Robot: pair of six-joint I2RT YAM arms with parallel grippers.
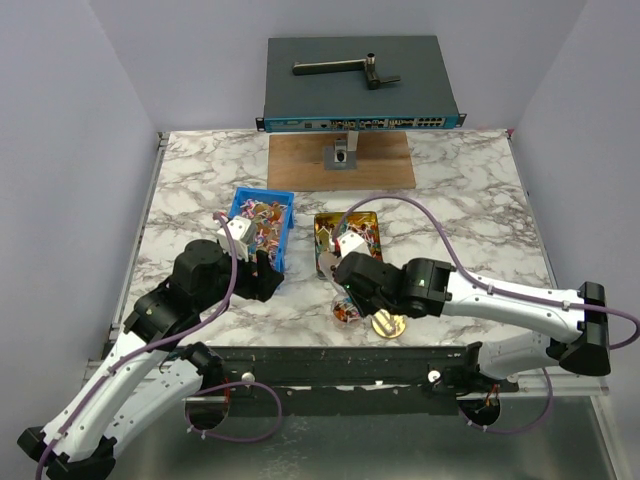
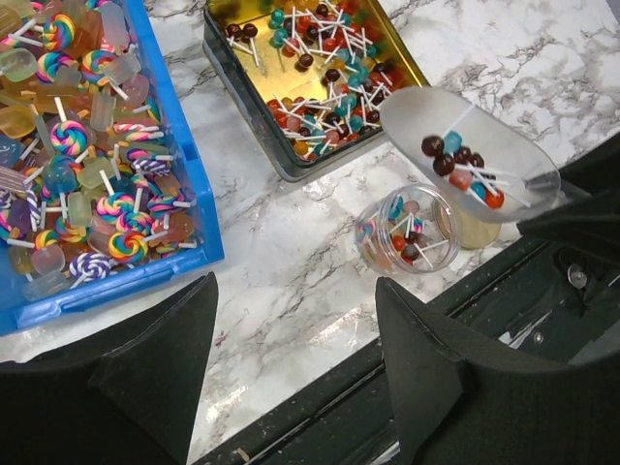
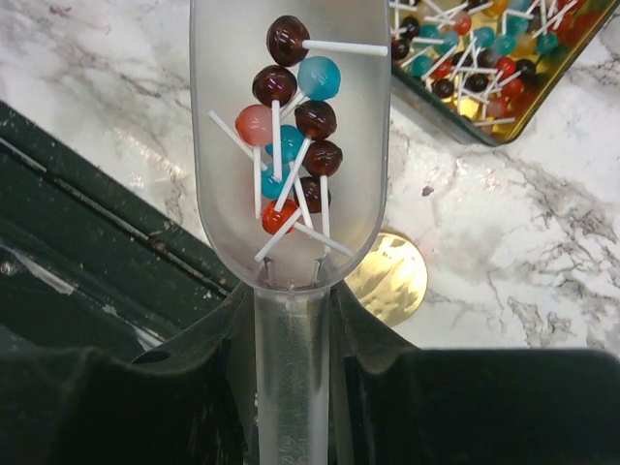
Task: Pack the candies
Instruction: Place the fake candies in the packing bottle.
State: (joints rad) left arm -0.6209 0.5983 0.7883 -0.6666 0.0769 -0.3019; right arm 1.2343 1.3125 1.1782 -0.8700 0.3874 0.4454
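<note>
- right wrist view: the right fingers [image 3: 194, 387] are closed partway onto the handle of a clear scoop [image 3: 223, 58], held about level above the bench [image 3: 504, 252]. a small heap of candies [image 3: 295, 126], stick lollipops, lies in its bowl.
- left wrist view: the left fingers [image 2: 145, 378] stand wide apart and hold nothing, hovering over the bench beside the blue bin [image 2: 194, 223] of larger sweets.
- target: a small open jar [image 2: 407, 228], already part filled, stands near the front edge of the bench, with its gold lid [image 2: 473, 235] just beside it. more candies lie in the tin [image 2: 242, 116] behind.
- risk, spill: the jar mouth looks narrower than the scoop bowl, so a quick tilt would likely send candies over the rim onto the bench or off the front edge.
- risk, jam: the sticks lie crossed, so they may bridge at the lip and then drop all at once.
- risk, knock: the jar looks light and nothing steadies it, so a touch from the scoop tip could tip it or push it toward the edge.
- risk, aim: the jar does not show in the right wrist view, so the alignment of lip and mouth cannot be judged from there.
</note>
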